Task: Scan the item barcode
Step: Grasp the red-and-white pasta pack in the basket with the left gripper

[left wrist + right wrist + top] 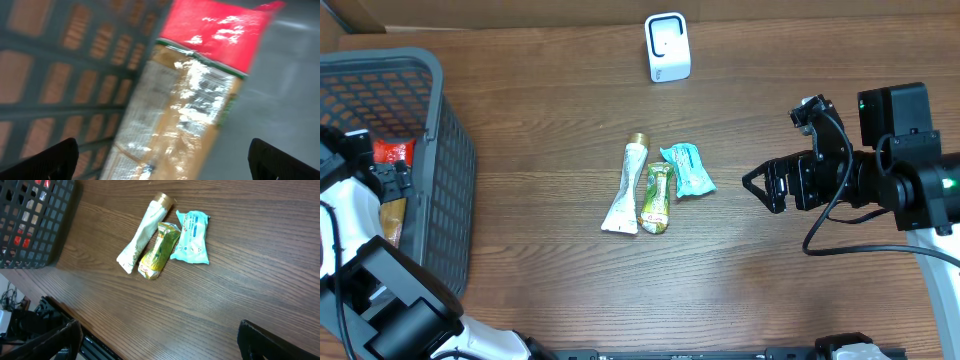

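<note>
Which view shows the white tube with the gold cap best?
The right wrist view: the white tube lies large, sharp and unobstructed beside the yellow-green packet. The overhead view shows it whole but smaller. The left wrist view misses it, showing only a red-and-tan packet in the basket.

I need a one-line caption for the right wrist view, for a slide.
Open right gripper facing a white tube, a yellow-green pouch and a teal packet on the wooden table.
</note>
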Tool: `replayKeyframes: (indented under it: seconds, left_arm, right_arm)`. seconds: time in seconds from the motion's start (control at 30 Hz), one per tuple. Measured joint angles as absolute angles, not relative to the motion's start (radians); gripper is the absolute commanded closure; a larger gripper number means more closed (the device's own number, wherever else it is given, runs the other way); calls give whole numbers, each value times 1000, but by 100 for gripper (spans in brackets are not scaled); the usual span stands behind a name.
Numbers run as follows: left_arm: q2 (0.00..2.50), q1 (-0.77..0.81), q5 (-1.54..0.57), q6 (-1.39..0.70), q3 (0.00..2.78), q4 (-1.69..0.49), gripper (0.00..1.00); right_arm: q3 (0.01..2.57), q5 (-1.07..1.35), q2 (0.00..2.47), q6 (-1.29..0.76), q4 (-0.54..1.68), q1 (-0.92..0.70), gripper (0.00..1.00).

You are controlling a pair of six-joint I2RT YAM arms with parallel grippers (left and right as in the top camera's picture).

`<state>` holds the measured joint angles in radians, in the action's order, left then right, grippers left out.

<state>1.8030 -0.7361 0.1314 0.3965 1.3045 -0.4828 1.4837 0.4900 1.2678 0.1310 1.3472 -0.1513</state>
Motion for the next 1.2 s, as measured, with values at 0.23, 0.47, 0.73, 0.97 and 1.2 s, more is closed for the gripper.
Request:
replayKeyframes:
  seconds: [0.23, 0.47, 0.73, 0.97, 1.2]
  left_arm:
    - [1856, -786, 112, 397, 1297, -458, 0]
    - [1941, -787, 81, 397, 1296, -445, 23]
    - [1953, -787, -9, 406, 1316, -448, 96]
    - [1946, -785, -26, 365, 1333, -488, 96]
    - [1926, -725, -90, 241, 1437, -759, 96]
  right_arm:
    - [1484, 490, 1268, 131, 1348, -151, 0]
    - [1484, 490, 1268, 131, 1347, -151, 0]
    - [1484, 490, 1268, 131, 1347, -151, 0]
    - [1484, 490, 1268, 131, 1348, -151, 0]
    - [1484, 490, 1268, 131, 1348, -151, 0]
